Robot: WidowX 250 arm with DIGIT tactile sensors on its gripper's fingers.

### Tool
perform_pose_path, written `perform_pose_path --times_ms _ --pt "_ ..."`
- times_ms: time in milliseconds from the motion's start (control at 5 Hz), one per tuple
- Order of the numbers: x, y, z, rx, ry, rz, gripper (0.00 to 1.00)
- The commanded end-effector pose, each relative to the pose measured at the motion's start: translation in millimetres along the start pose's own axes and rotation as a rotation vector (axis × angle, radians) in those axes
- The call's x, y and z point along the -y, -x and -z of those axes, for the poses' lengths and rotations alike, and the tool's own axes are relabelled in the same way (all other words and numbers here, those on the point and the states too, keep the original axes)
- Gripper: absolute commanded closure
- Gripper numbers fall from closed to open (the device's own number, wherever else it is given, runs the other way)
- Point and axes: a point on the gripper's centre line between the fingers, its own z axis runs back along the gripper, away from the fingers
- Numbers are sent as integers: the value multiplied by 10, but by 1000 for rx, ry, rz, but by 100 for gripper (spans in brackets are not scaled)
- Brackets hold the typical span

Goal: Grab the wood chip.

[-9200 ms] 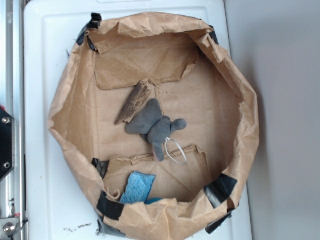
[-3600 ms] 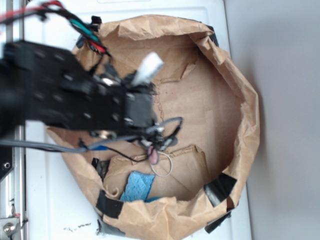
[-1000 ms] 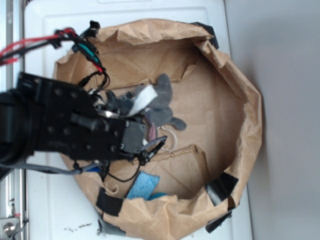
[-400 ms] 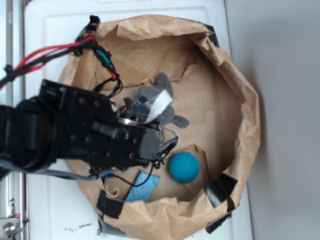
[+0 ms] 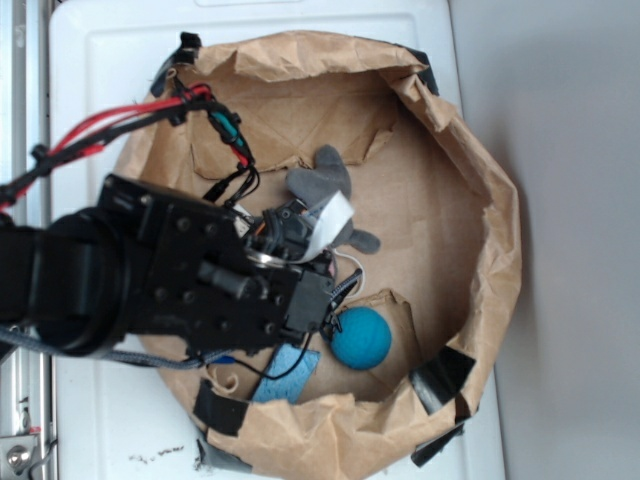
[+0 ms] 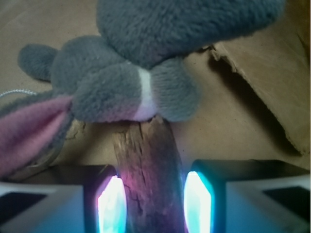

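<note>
In the wrist view the wood chip [image 6: 148, 170], a rough brown sliver, runs lengthwise between my two lit fingers, which press close on both of its sides. My gripper [image 6: 154, 199] is shut on it. The chip's far end disappears under the grey plush elephant [image 6: 146, 73], which lies across it. From the exterior view my black arm covers the chip; my gripper [image 5: 318, 228] sits at the elephant's [image 5: 322, 180] lower edge, inside the brown paper bag [image 5: 490, 200].
A blue ball [image 5: 361, 337] rests on the bag floor beside my arm, near a torn paper flap [image 5: 395, 310]. A blue sponge [image 5: 285, 375] lies at the front wall. The bag's crumpled walls ring the space. A white string loop trails from the elephant.
My arm has shifted right and toward the front of the bag. The elephant has been nudged slightly. A blue ball has come into full view by the front flap.
</note>
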Motion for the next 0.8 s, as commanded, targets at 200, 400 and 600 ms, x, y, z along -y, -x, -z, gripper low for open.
perform_pose_path --times_ms 200,400,600 --pt "-163 -155 -799 8 72 135 100" --pt "-193 -238 -1287 -31 85 203 100" --pt "-211 -277 -1494 -9 76 273 100"
